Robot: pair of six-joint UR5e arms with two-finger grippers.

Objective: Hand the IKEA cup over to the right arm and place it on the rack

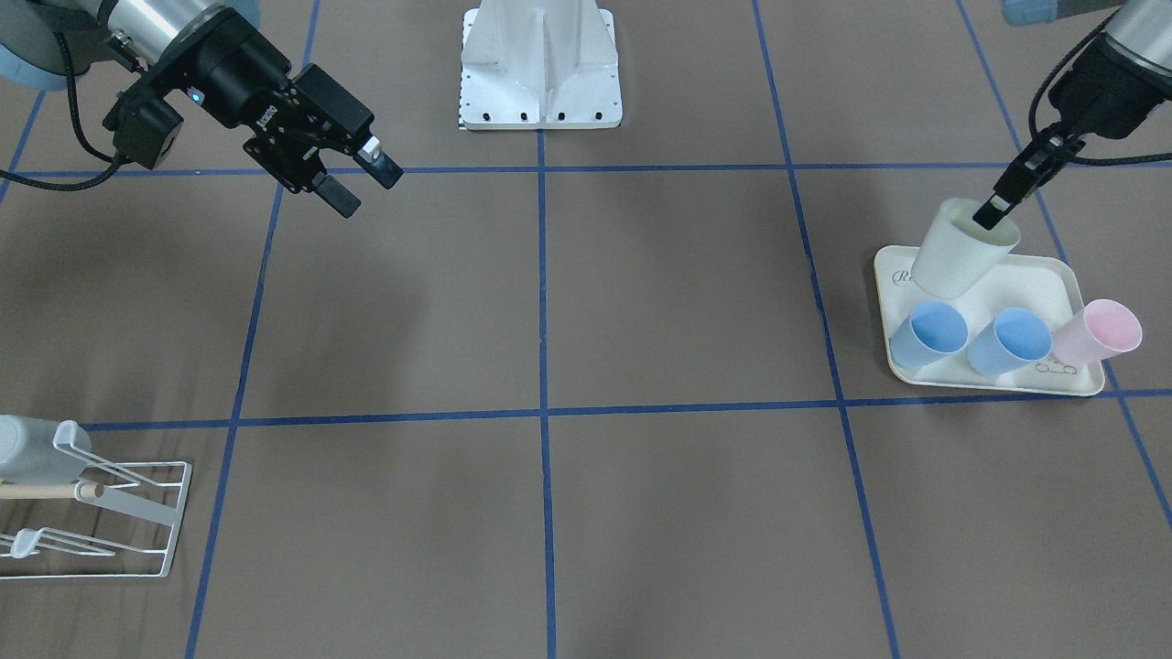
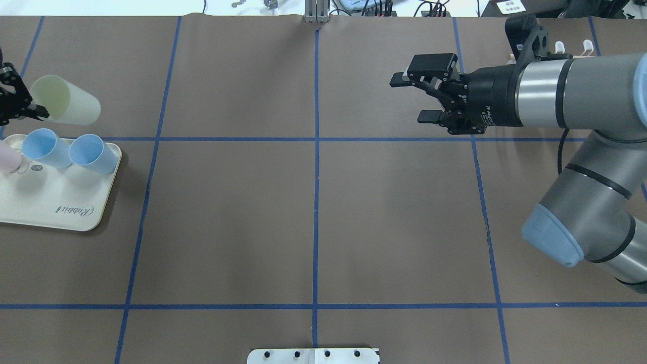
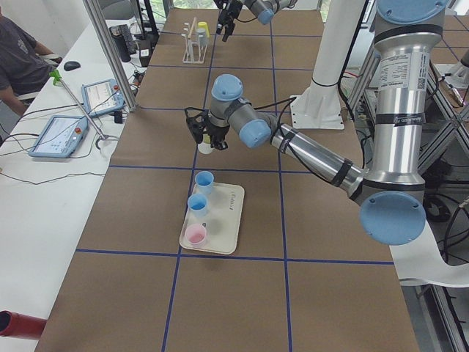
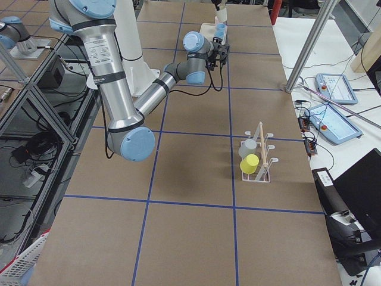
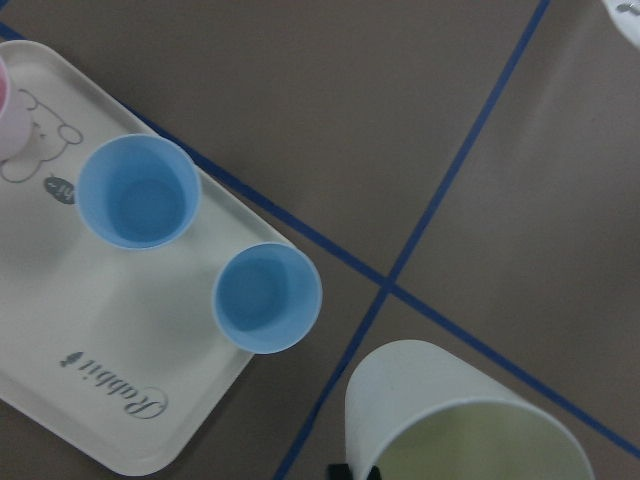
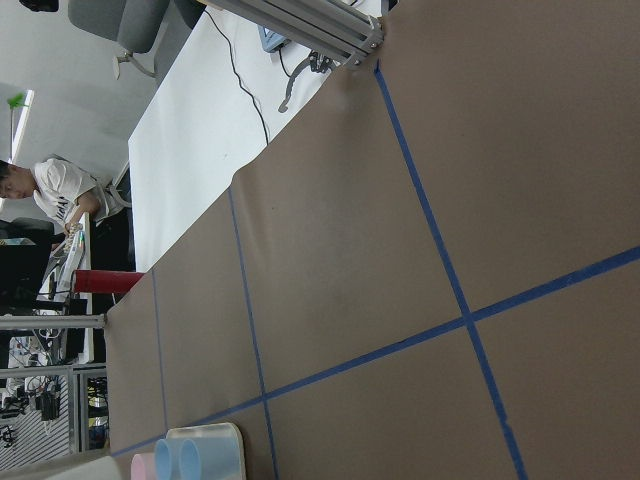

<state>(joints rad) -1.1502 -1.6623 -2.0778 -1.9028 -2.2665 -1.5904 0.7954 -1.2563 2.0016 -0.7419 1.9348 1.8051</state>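
Observation:
My left gripper [image 1: 996, 212] is shut on the rim of a pale green IKEA cup [image 1: 961, 249], one finger inside the mouth. It holds the cup tilted, high in the air beside the cream tray [image 1: 1036, 284]. The cup also shows in the overhead view [image 2: 68, 107] and the left wrist view [image 5: 460, 420]. My right gripper [image 2: 412, 98] is open and empty, held in the air over the table's right half, fingers pointing toward the left arm. The white wire rack [image 1: 137, 531] with its wooden dowel stands on the right arm's side.
Two blue cups [image 2: 43, 147] [image 2: 93, 153] and a pink cup [image 1: 1099, 334] stand on the rabbit tray [image 2: 50, 202]. The rack [image 4: 256, 164] holds a grey cup [image 1: 37, 448] and a yellow cup [image 4: 250, 162]. An operator sits beside the table [image 3: 18, 62].

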